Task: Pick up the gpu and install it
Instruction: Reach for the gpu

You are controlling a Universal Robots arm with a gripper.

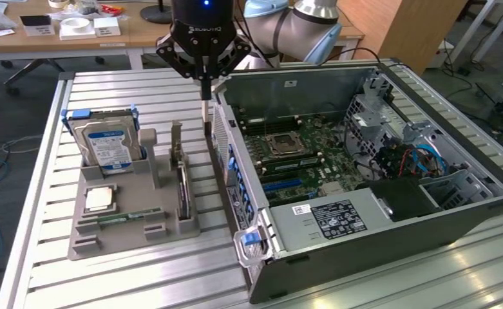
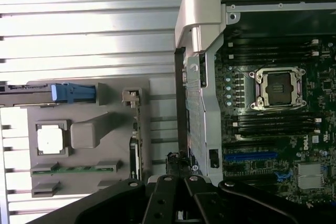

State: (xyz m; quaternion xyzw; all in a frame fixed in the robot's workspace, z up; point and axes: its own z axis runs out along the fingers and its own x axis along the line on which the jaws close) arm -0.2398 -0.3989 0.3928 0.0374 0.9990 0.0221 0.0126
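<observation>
Item one, the black three-link pincer (image 1: 205,96) (image 2: 176,163): fingers pressed fully together, and I see nothing gripped between them; it hangs tip-down over the narrow strip between the parts holder and the computer case, close to the case's wall. Item two, the gpu (image 1: 182,185) (image 2: 135,153), a thin dark card with a silvery end bracket: standing on edge in the slot of the grey plastic parts holder (image 1: 122,235) (image 2: 107,106) nearest the case, apart from the pincer. Also in that holder: a silver hard drive with a blue-white label (image 1: 109,145), upright; a square silvery processor chip (image 1: 99,197) (image 2: 50,141), lying flat; a slim green RAM stick (image 1: 127,215) (image 2: 73,170), standing on its long edge. Item three, the open dark tower case (image 1: 380,235) (image 2: 202,77), on its side, green motherboard (image 1: 307,151) (image 2: 273,124) exposed. All rests on my slatted aluminium table (image 1: 131,277) (image 2: 79,30).
</observation>
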